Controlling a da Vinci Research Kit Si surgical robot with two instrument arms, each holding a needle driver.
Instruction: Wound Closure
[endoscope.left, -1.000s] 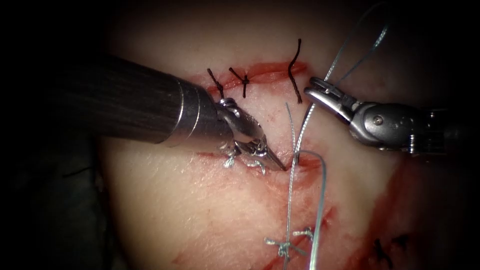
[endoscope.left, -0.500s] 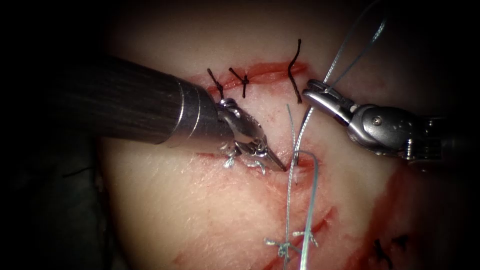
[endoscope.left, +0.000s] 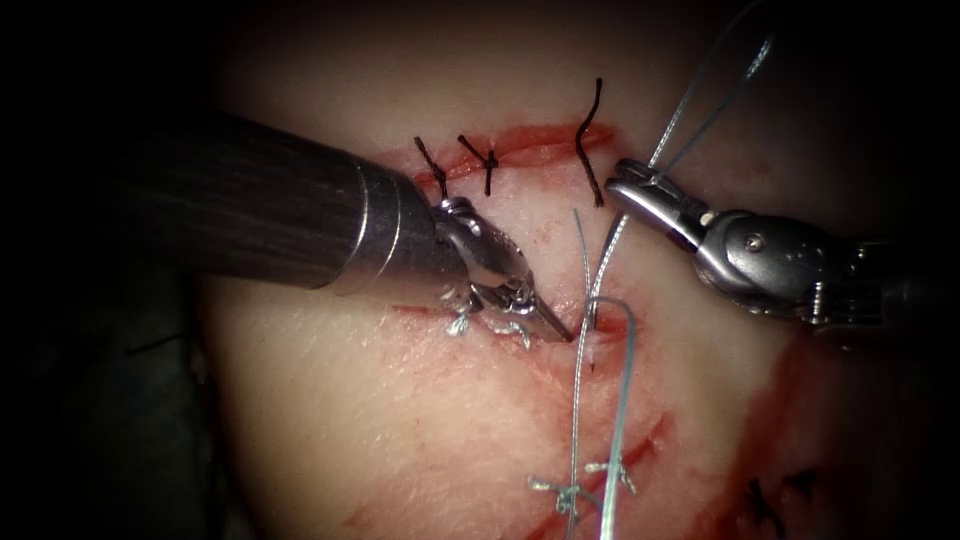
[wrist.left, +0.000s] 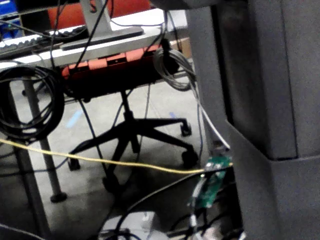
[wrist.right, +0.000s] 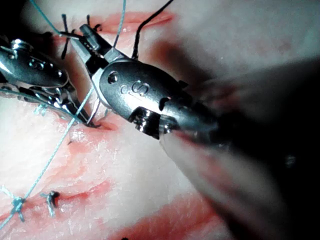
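Note:
My left tool (endoscope.left: 558, 330) reaches in from the left with its jaws shut. Its tip rests on the tissue (endoscope.left: 400, 420) at the left edge of the red cut (endoscope.left: 622, 326), right where the pale thread (endoscope.left: 604, 262) enters. Whether it pinches that thread I cannot tell. My right tool (endoscope.left: 626, 180) is to the upper right of the cut, shut on the thread, which runs from its jaws down into the cut. A loop of thread (endoscope.left: 628, 340) arches out of the cut and trails downward. The right wrist view has the right tool (wrist.right: 84, 36), the left tool (wrist.right: 82, 117) and the thread (wrist.right: 55, 150).
Above lies a second cut (endoscope.left: 530, 145) closed with dark stitches (endoscope.left: 488, 160), one with a long dark end (endoscope.left: 590, 150). Pale knotted stitches (endoscope.left: 570, 492) sit lower down. Red fluid (endoscope.left: 780, 420) stains the tissue at the right. Two thread strands (endoscope.left: 715, 85) rise away from the right tool.
The loop of thread beside the cut has narrowed and its trailing strand has swung left. The right tool's body has drawn slightly lower. The left tool has stayed put.

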